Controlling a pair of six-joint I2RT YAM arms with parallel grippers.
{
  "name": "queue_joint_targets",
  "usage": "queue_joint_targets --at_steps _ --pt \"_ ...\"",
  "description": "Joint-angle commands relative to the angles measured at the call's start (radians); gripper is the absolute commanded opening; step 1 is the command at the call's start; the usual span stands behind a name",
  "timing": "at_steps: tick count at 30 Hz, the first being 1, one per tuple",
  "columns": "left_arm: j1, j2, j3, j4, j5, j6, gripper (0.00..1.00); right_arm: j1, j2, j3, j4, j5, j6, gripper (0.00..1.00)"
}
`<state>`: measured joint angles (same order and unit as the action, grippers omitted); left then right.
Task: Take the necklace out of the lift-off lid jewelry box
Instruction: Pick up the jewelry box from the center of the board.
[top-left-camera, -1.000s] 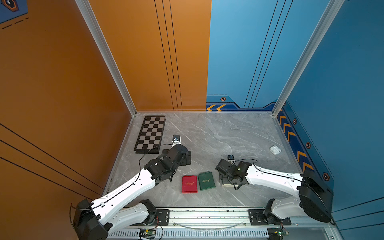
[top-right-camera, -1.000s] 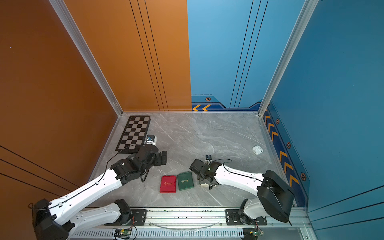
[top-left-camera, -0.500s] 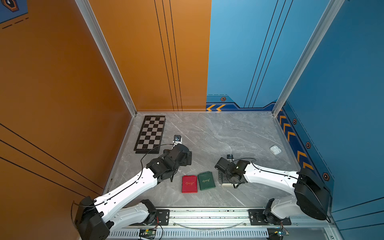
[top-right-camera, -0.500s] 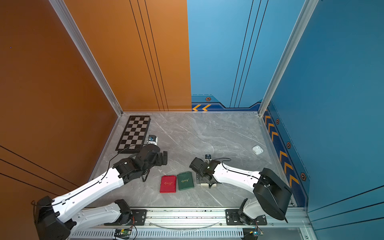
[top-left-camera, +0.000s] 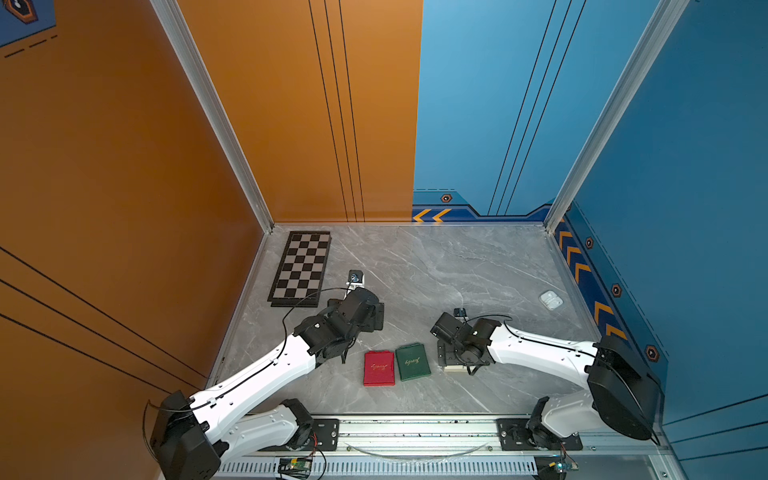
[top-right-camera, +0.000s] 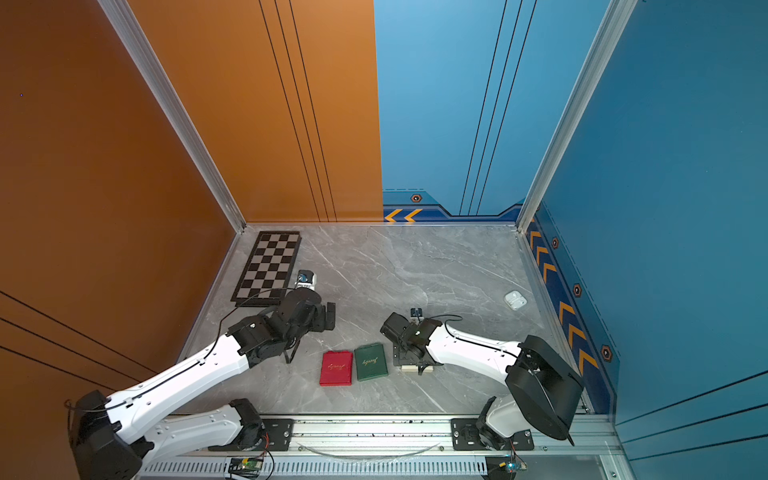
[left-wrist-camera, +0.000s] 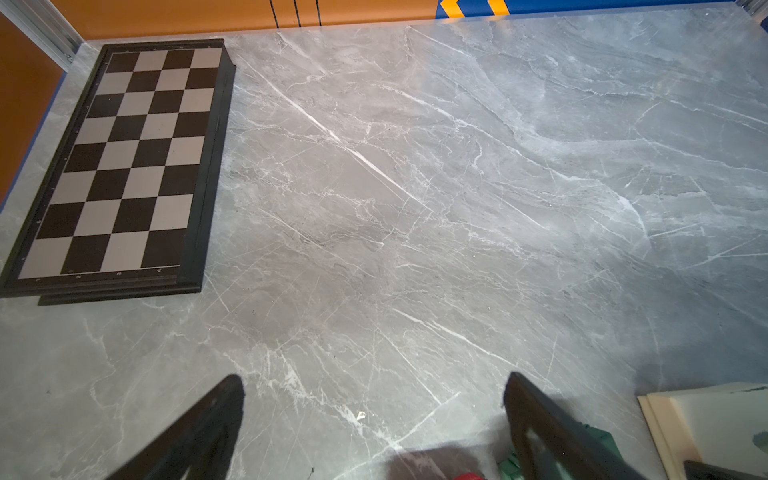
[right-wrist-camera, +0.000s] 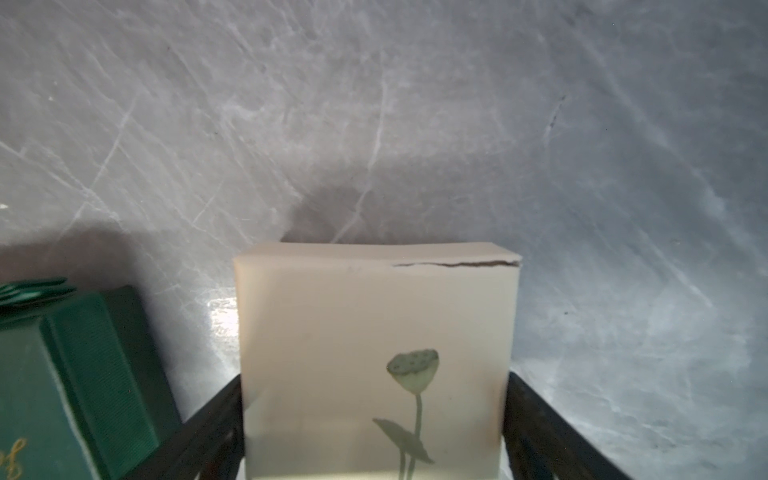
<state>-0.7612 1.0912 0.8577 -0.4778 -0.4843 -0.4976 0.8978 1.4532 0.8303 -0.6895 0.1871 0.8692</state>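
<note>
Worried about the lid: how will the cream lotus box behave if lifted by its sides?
The cream box looks like stiff, light card, so it should keep shape in the right gripper. The gaping seam suggests its halves may part when lifted. Smooth sides might slip.

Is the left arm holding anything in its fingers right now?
No, in the left wrist view the left gripper has its fingers spread wide over the bare marble table, with nothing between them.

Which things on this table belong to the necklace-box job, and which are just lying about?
Job: cream lotus box; right gripper astride it; necklace not visible.
Lying about: green box; red box; chessboard; white earbud case; open left gripper, over bare table.
</note>
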Motion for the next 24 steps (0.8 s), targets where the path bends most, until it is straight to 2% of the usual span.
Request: queue_joint_targets --at_steps 1,7,12,16,24 --pt "0.0 0.008 0.04 -0.019 0.027 0.02 0.98 -0.034 0.029 0.008 0.008 -0.024 -0.055 0.87" --pt "0.087 -0.003 0.078 0.018 0.169 0.079 0.98 -0.115 0.03 0.062 0.003 -0.116 -0.189 0.83" --pt "0.115 -0.01 0.046 0.129 0.22 0.183 0.99 -0.189 0.054 0.146 -0.054 -0.187 -0.315 0.8" --pt "0.106 -0.022 -0.032 0.23 0.321 0.236 0.97 -0.245 0.079 0.228 -0.112 -0.228 -0.403 0.79" --pt "0.057 -0.089 -0.276 0.511 0.509 0.213 0.99 -0.28 0.113 0.38 -0.22 -0.287 -0.552 0.77"
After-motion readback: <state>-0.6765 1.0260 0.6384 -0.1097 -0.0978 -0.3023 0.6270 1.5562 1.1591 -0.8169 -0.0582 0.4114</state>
